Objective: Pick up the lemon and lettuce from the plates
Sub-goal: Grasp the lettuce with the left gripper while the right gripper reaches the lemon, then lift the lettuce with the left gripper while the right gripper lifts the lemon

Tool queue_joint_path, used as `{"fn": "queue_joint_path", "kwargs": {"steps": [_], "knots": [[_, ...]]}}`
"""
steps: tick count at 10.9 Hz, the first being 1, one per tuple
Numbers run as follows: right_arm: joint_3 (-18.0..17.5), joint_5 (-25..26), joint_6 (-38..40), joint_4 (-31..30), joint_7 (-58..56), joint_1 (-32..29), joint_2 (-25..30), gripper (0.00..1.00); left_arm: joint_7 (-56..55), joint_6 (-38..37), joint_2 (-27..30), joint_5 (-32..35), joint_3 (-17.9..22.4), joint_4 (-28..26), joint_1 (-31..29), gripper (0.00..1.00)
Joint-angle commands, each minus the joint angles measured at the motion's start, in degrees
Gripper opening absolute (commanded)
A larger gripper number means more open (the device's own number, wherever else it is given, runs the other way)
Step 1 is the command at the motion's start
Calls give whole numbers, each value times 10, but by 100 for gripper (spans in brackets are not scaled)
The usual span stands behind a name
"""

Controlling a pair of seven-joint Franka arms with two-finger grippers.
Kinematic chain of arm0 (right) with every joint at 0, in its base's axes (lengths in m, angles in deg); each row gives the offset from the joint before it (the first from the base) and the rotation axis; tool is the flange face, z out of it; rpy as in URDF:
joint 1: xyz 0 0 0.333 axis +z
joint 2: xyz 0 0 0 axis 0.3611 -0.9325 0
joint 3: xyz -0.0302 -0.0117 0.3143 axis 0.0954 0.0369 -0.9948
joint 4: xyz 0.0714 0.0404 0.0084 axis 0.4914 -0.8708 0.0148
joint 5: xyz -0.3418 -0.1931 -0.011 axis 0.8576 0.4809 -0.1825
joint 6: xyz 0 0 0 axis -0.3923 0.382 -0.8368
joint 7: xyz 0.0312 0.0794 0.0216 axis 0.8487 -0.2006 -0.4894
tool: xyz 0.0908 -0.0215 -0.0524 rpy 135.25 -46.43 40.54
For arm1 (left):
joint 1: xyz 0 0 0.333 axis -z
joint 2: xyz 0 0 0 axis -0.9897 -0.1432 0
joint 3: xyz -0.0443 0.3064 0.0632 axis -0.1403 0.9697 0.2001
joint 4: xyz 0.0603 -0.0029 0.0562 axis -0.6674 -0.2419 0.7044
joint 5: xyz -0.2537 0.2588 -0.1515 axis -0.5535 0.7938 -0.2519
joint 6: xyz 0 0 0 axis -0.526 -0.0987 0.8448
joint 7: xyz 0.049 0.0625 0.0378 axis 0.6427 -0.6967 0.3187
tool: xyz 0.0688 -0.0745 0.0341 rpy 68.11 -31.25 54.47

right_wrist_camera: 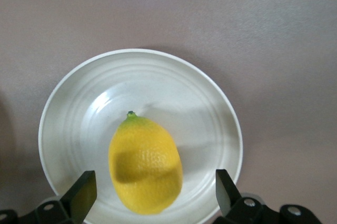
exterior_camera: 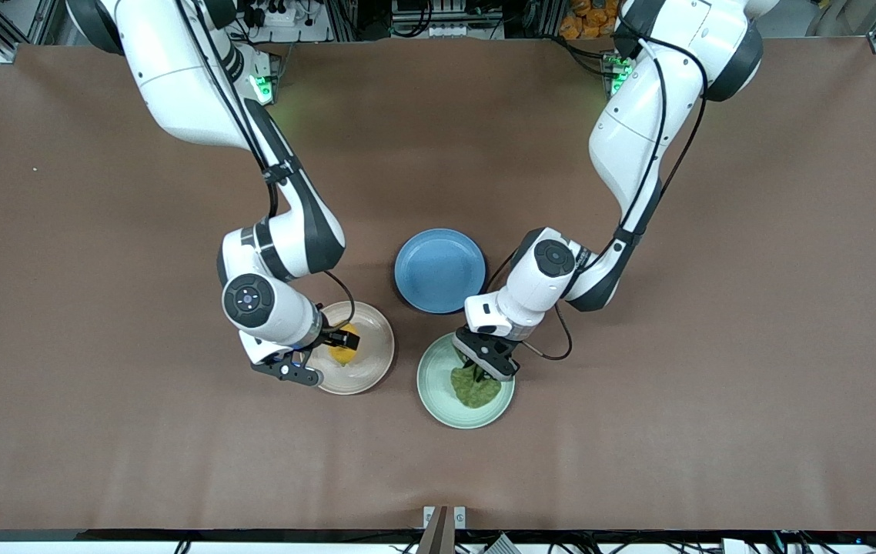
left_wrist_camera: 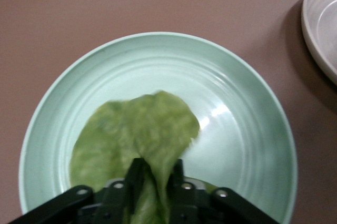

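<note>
Left gripper [left_wrist_camera: 152, 182] pinches the wrinkled green lettuce [left_wrist_camera: 131, 140] at its 6 o'clock edge, over the glossy mint plate [left_wrist_camera: 247, 129]. Right gripper [right_wrist_camera: 152, 195], fingers spread wide, straddles the dimpled oval lemon [right_wrist_camera: 145, 166] without touching it; the lemon lies on the ridged beige plate [right_wrist_camera: 79, 108], stem tip toward 12 o'clock.
</note>
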Motion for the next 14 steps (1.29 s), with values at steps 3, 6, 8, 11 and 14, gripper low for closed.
{"fn": "queue_joint_path", "kwargs": {"steps": [3,6,8,11,14], "knots": [[3,-3,-15,22,20,17,-37,100,20,1,18,18,4,-28,-4,0],[2,1,-42,22,38,24,-57,100,16,-76,74,17,4,-38,-1,0],[2,3,-55,22,38,27,-68,100,12,-198,138,15,4,-32,-13,0],[2,7,-70,22,37,31,-78,100,18,-381,235,10,2,-31,-71,0],[2,18,-69,22,28,29,-80,84,67,-476,266,17,3,-35,-143,0]]}}
